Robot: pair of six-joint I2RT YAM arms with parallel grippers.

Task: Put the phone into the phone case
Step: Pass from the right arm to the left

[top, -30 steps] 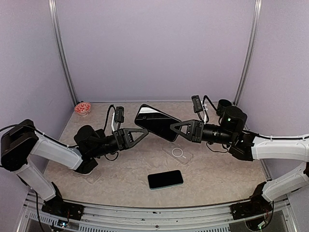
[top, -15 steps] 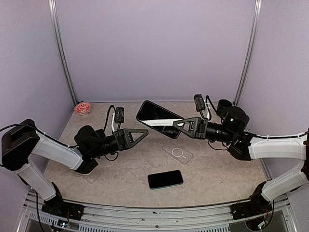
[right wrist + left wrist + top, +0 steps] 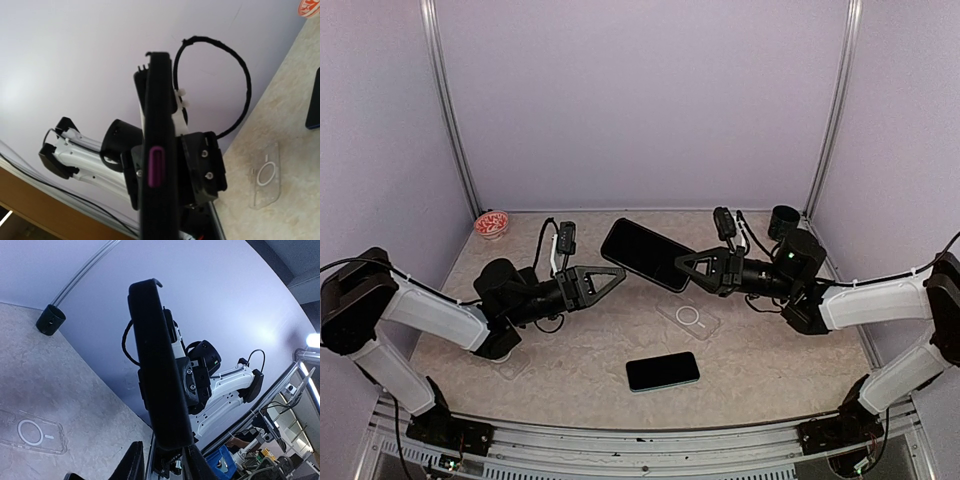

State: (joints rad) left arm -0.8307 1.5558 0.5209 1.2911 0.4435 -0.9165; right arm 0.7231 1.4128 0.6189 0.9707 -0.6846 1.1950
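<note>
Right gripper [image 3: 680, 268] clamped on black phone [image 3: 642, 253], aloft over desk centre. Left gripper [image 3: 618, 273] jaws slightly parted, empty, just beside phone. Step: mid-air regrasp, likely. Next: close left gripper on the cased phone's other end.

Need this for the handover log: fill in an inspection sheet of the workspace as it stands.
Surface: marbled table, no spills seen.
Job's things: black phone held aloft in black case; second phone lying nearer the arms.
Clutter: clear case flat on table; red bowl, black cup at far corners.
Grippers: right gripper shut on black phone; left gripper open at its other end.
Cables: black cable loop on left wrist.
Surroundings: lilac walls, metal posts.
</note>
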